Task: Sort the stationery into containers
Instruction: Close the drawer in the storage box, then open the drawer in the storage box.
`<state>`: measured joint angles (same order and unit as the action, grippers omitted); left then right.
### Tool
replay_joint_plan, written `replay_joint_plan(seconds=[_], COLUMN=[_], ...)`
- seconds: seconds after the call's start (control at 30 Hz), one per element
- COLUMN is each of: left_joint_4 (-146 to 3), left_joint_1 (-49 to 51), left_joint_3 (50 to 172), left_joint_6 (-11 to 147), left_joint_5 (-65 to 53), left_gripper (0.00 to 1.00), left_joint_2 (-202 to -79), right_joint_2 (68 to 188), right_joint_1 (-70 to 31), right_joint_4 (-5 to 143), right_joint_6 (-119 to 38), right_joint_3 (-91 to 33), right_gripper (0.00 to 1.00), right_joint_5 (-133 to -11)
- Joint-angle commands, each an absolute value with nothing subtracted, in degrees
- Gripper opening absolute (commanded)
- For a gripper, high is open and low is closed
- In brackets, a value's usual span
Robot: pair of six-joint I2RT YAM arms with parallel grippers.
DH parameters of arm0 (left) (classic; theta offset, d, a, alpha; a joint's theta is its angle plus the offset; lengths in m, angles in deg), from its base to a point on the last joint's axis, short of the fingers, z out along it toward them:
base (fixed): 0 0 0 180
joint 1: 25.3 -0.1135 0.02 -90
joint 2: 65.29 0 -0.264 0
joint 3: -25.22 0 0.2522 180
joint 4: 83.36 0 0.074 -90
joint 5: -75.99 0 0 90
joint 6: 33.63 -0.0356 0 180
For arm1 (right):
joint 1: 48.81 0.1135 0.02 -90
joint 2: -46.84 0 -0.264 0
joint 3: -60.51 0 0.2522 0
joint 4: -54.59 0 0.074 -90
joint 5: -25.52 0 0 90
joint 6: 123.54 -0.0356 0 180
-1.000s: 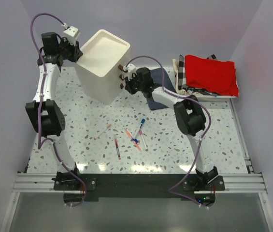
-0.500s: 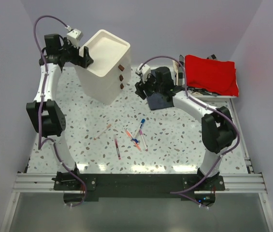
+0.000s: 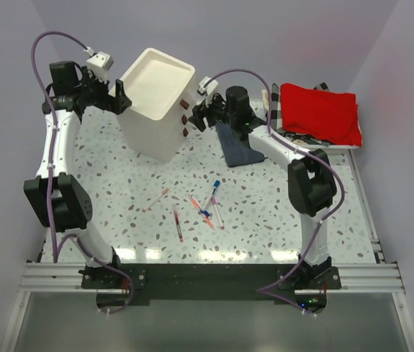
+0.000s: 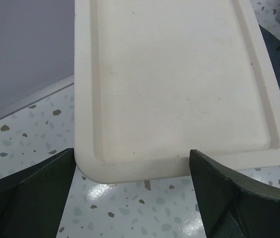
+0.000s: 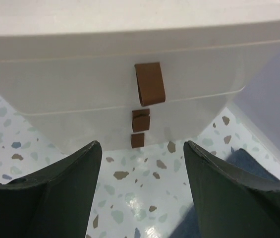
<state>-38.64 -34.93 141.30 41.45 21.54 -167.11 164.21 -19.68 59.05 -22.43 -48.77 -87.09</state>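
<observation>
Left gripper wide open & empty at the back of the cream-white plastic three-drawer unit. Right gripper also spread w/ nothing in it, facing the small brown pull tabs, not touching. Drawers all look shut. The thin red, pink and blue-capped pens lie loose on the speckled table, well apart from the unit. Imo nothing sorted yet: drawer opening + every pen left.
</observation>
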Motion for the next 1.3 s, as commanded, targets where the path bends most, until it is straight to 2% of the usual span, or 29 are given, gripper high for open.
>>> replay_joint_plan(seconds=[0.0, 0.4, 0.6, 0.7, 0.8, 0.83, 0.9, 0.93, 1.0, 1.27], left_joint_4=[-38.57, -38.66, -38.75, -38.75, -38.92, -38.93, -38.84, -38.84, -38.84, -39.10], left_joint_1=[-35.32, -35.32, -35.41, -35.41, -35.41, -35.41, -35.41, -35.41, -35.41, -35.49], left_joint_3=[139.26, 140.14, 139.79, 139.96, 139.96, 139.96, 139.88, 139.88, 139.96, 142.34], left_joint_6=[43.45, 43.62, 43.62, 43.62, 43.71, 43.62, 43.54, 43.54, 43.45, 43.53], left_joint_5=[22.63, 21.76, 22.02, 21.93, 21.93, 21.85, 21.93, 21.76, 21.85, 21.14], left_gripper=[1.00, 1.00, 1.00, 1.00, 1.00, 1.00, 1.00, 1.00, 1.00, 1.00], left_joint_2=[-164.95, -166.10, -166.27, -166.54, -166.62, -166.71, -166.80, -166.80, -167.06, -168.29], right_joint_2=[166.63, 172.79, 173.93, 174.37, 174.81, 174.90, 174.73, 174.55, 173.68, 168.49], right_joint_1=[-19.63, -19.72, -19.63, -19.63, -19.63, -19.71, -19.71, -19.63, -19.63, -20.42], right_joint_4=[54.29, 55.35, 54.73, 55.43, 56.92, 57.10, 57.71, 57.89, 58.94, 60.44], right_joint_6=[-24.75, -25.98, -27.39, -27.56, -27.39, -27.48, -27.48, -27.39, -26.95, -23.70], right_joint_3=[-54.22, -61.70, -63.90, -65.04, -66.27, -66.36, -66.36, -66.19, -65.49, -59.60], right_gripper=[0.70, 0.67, 0.61, 0.55, 0.38, 0.28, 0.18, 0.08, 0.00, 0.00], right_joint_5=[-89.97, -90.67, -91.11, -91.55, -92.34, -92.86, -93.22, -93.22, -92.87, -93.04])
